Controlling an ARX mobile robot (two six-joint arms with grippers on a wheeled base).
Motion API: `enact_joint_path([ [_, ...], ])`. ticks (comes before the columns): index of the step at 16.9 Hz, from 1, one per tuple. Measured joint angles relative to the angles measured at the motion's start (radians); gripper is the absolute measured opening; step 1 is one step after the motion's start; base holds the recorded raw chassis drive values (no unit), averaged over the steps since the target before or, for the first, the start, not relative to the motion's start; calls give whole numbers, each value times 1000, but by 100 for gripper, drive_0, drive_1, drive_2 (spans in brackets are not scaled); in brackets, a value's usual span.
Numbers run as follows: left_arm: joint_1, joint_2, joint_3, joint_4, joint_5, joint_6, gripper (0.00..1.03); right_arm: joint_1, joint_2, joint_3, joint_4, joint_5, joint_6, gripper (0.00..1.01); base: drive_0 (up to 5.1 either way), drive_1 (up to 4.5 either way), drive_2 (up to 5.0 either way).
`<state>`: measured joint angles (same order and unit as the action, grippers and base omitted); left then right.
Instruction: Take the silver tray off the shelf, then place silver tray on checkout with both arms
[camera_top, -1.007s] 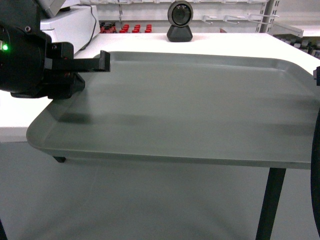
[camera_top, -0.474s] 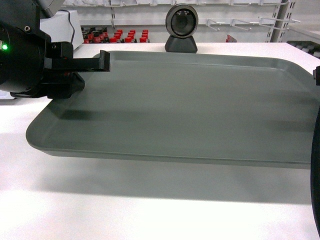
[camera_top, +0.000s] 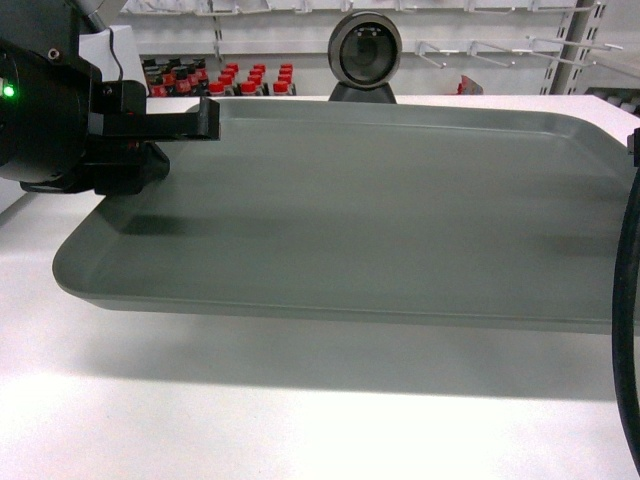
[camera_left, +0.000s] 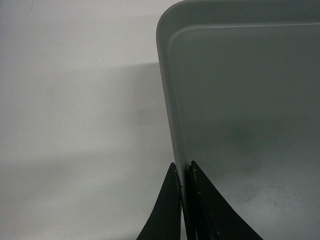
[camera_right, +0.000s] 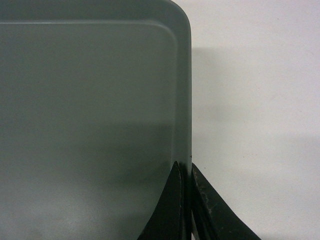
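The silver tray (camera_top: 400, 220) looks matt grey metal, smooth-bottomed. Beneath it, the white surface (camera_top: 250, 430) is smooth, faintly glossy. The fingers (camera_left: 172, 210) gripping its rim are matt black.

Silver tray (camera_top: 380, 210) above checkout (camera_top: 250, 420), scanner (camera_top: 365, 55) behind it.

The tray (camera_top: 380, 210) hangs above the checkout (camera_top: 250, 420), casting a shadow below it, so bare white counter lies open under and in front. Behind its far rim stands the scanner (camera_top: 365, 55). Bare counter flanks both short rims, where the left gripper (camera_left: 184, 172) and right gripper (camera_right: 186, 170) pinch.
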<state>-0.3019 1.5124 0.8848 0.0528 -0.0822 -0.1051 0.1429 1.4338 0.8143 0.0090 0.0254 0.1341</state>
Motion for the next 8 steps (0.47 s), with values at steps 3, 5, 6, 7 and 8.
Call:
enact_joint_path([
  [3, 0, 0, 0, -2, 0, 0, 3, 0, 0, 0, -1, 0, 0, 3, 0, 0, 0],
  [5, 0, 0, 0, -3, 0, 0, 3, 0, 0, 0, -1, 0, 0, 3, 0, 0, 0],
  [6, 0, 0, 0, -3, 0, 0, 3, 0, 0, 0, -1, 0, 0, 3, 0, 0, 0],
  [7, 0, 0, 0, -3, 0, 0, 3, 0, 0, 0, -1, 0, 0, 3, 0, 0, 0],
  [8, -3, 1, -5, 27, -21, 8, 3, 0, 0, 0, -1, -1, 0, 3, 0, 0, 0],
])
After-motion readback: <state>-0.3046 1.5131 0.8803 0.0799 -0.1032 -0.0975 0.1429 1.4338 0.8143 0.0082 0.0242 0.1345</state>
